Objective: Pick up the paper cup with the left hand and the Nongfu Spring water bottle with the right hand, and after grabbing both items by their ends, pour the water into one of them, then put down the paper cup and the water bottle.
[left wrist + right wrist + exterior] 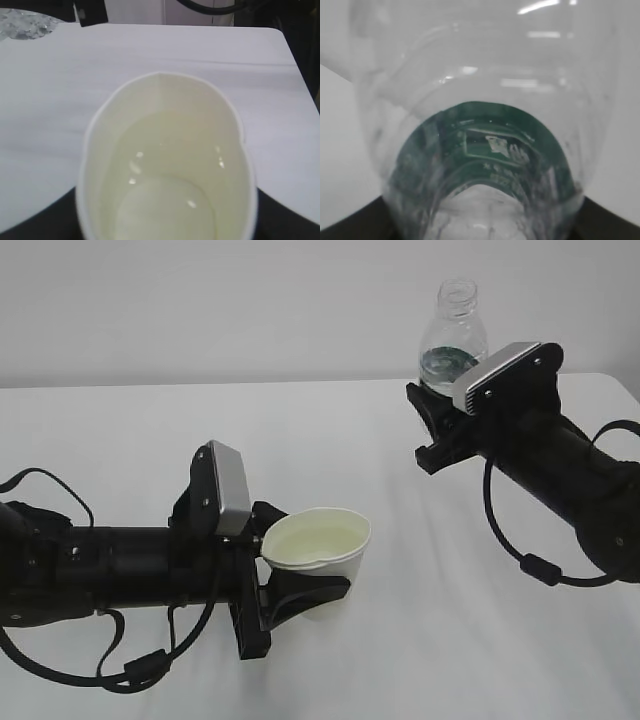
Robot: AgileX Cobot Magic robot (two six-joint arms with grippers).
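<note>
My left hand [290,595] grips the paper cup [322,555] low on its wall, my black fingers [300,600] clenched around its lower half; the cup sits at about four o'clock from my grey-white plate, upright with a slight tilt, its rim squeezed a little out of round; inside it the water [165,170] lies shallow and clear over the cream-yellow lining, with small glints on top; seen from my left wrist, the cup fills the lower middle, my fingers showing only as dark edges at five and seven o'clock.

My right hand [440,425] holds the Nongfu Spring water bottle [453,340] by its lower end, fingers closed on its base; the bottle rises upright toward twelve o'clock from the grip, its mouth open and uncapped; whether any water sits in it I cannot tell; the dark green label band [485,150] wraps its lower part, with pale lettering too blurred to read.

The cup lies at about seven o'clock from the bottle, well apart, above the white surface [120,440].
</note>
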